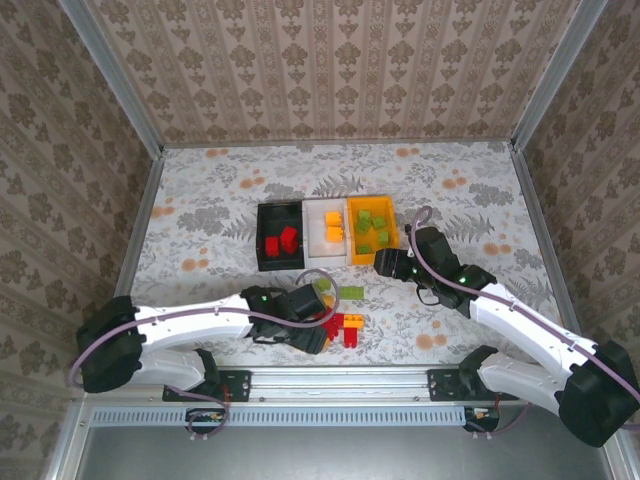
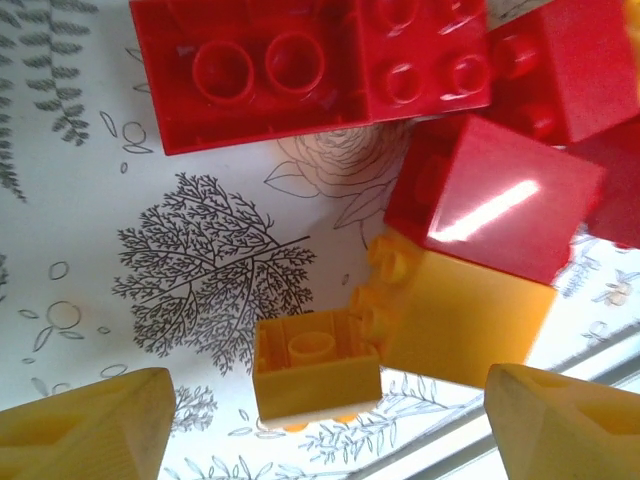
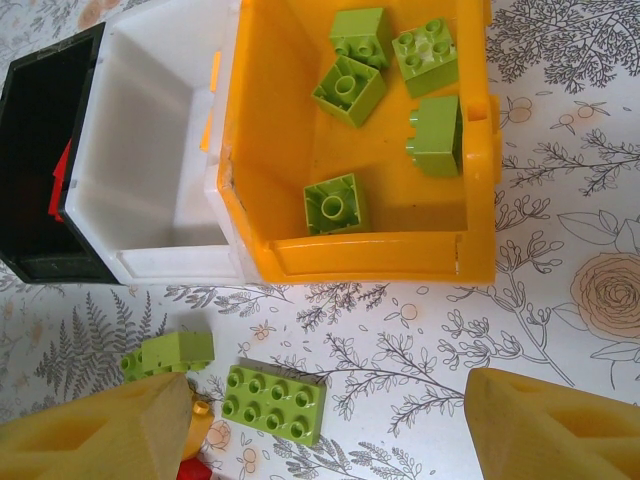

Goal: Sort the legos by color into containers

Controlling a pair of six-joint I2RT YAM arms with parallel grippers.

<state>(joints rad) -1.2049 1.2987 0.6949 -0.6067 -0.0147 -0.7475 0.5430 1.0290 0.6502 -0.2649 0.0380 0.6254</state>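
Observation:
The three joined containers stand mid-table: a black bin (image 1: 262, 240) with red legos (image 1: 282, 241), a white bin (image 1: 318, 240) with yellow ones (image 1: 334, 225), and an orange bin (image 1: 349, 235) with several green ones (image 3: 337, 205). In front lie loose red bricks (image 2: 300, 70), a larger yellow brick (image 2: 470, 325) and a small yellow brick (image 2: 315, 365). My left gripper (image 2: 330, 430) is open low over this pile (image 1: 350, 325), the small yellow brick between its fingers, untouched. My right gripper (image 3: 330, 430) hangs open before the orange bin (image 3: 370, 255), nothing in it; a flat green brick (image 3: 273, 402) lies near its left finger.
A second small green brick (image 3: 172, 352) sits left of the flat one, in front of the white bin (image 3: 150, 200). The black bin (image 3: 40, 150) is at the far left of the right wrist view. The table's near rail (image 1: 330, 378) runs just in front of the pile.

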